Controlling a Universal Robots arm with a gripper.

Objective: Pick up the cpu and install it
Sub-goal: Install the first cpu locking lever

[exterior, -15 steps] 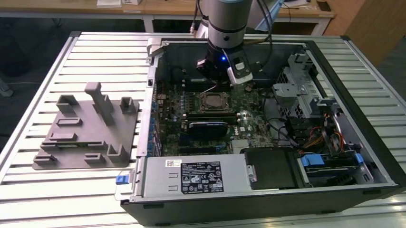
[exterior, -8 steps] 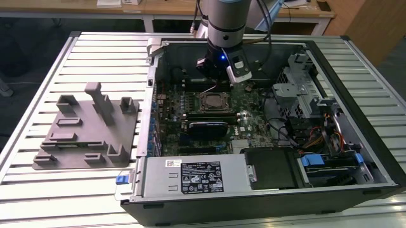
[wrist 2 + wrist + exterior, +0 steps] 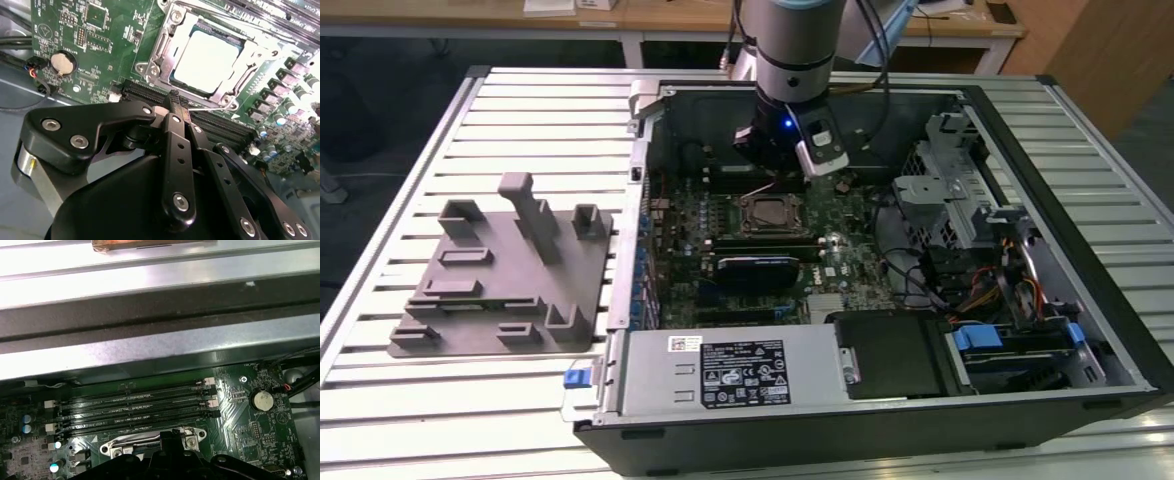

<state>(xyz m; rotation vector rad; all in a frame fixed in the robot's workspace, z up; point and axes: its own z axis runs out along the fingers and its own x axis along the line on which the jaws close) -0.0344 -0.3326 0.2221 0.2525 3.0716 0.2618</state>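
- Your gripper [image 3: 176, 100] hangs inside the open case [image 3: 854, 440], fingers pressed together and holding nothing, as the second wrist view shows.
- Just beyond its tips, the cpu [image 3: 209, 60] lies flat in the socket [image 3: 161, 42] on the green board [image 3: 100, 45].
- Farther off, a grey tray [image 3: 494, 290] sits on the table [image 3: 454, 420], beside the case on the exterior view's left.
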